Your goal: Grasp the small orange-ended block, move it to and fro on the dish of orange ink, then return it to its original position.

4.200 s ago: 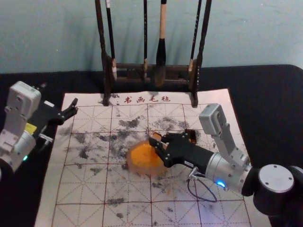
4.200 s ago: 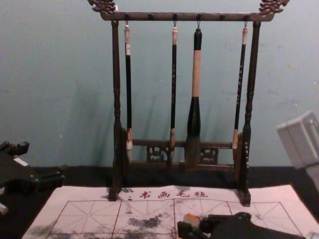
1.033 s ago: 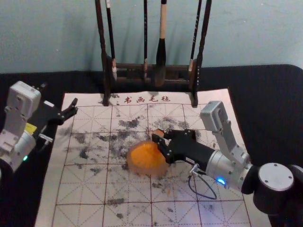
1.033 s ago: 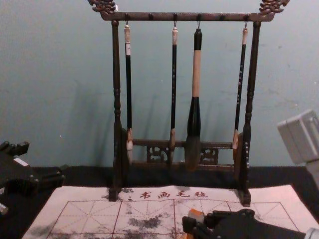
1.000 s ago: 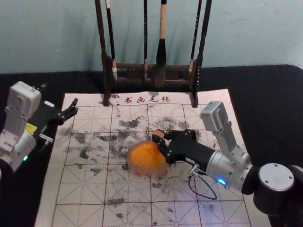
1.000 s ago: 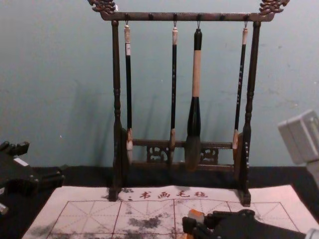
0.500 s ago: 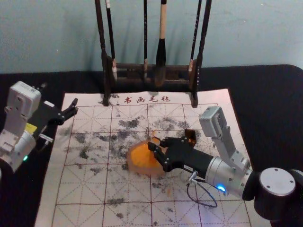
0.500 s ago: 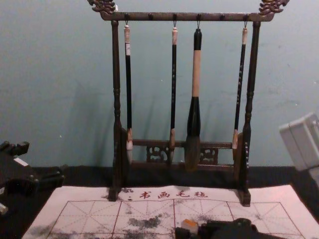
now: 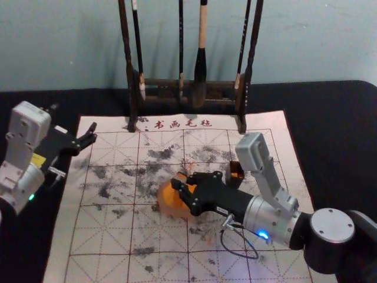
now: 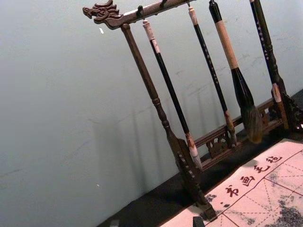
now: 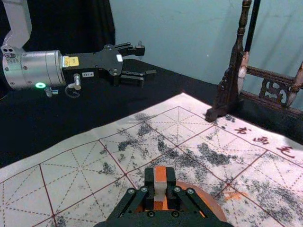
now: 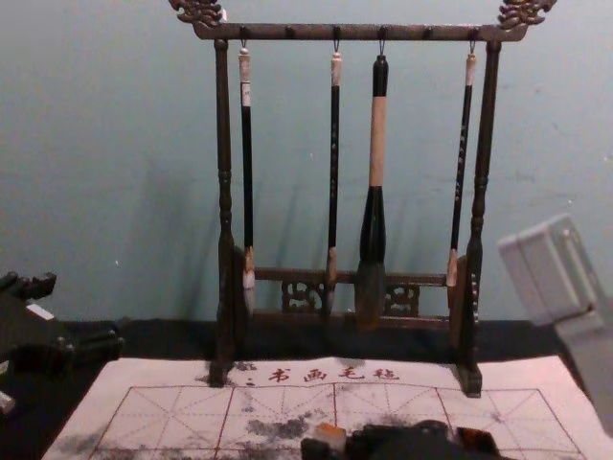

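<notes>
"Since the earlier frame, the right gripper (image 11: 160, 182) has shifted leftward over the dish (image 9: 166, 207), carrying the block (image 12: 330, 434) along. What's farthest left?"

"The left gripper (image 11: 147, 60), parked beyond the mat's (image 9: 97, 236) left edge. Its fingers are spread, holding nothing."

"And next, toward the middle?"

"The dish on the mat, with orange ink (image 9: 170, 193) in it. The right gripper reaches across its right side."

"Is that one gripping?"

"Clenched on the block, one finger on each side. The block stands between them, above the dish. Whether its lower end touches the ink, I can't tell."

"So which step are we in?"

"The to-and-fro over the ink, I'd judge. Next calls for a level stroke back to the right, grip kept firm, without shoving the dish."

"Farthest right on the mat?"

"A small dark box (image 9: 230, 179), just beside the gripper. Mind it on the return stroke; setting the block back comes last."
</notes>
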Robot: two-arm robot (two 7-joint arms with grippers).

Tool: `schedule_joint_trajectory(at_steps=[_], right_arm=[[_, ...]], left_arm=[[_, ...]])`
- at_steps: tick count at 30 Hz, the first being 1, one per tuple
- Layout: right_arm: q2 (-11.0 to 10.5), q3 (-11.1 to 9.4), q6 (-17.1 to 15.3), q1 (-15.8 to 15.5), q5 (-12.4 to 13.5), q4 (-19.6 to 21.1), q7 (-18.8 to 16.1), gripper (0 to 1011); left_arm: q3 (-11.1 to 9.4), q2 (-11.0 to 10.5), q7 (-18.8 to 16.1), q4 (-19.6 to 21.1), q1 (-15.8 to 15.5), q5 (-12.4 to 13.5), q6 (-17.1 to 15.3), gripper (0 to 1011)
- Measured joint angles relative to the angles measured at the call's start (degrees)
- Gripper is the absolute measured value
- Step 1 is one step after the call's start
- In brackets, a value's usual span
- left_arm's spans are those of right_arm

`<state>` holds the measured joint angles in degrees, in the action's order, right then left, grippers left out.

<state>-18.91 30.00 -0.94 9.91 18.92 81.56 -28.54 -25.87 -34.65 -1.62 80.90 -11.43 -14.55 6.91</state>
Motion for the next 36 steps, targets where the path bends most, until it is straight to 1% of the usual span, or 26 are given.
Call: schedule_joint_trajectory(at_steps=[10,21,27,36], right_arm=[[1.71,0.84,0.36,1.91,-0.75,-2.63,0.61,134],[3.00,0.62,0.83,3.29,-1.03,-4.63,1.35,135],[3.30,0.31,0.89,3.74,-1.42,-5.52,1.80,134],[3.19,-0.47,0.72,3.55,-1.48,-5.31,2.09,134]], left_arm=[[0.00,0.00,0.00,0.00,0.00,0.00,0.00,1001],[0.00,0.00,0.00,0.00,0.00,0.00,0.00,1001],[0.00,0.00,0.00,0.00,0.00,0.00,0.00,1001],[0.00,0.00,0.00,0.00,0.00,0.00,0.00,1001]])
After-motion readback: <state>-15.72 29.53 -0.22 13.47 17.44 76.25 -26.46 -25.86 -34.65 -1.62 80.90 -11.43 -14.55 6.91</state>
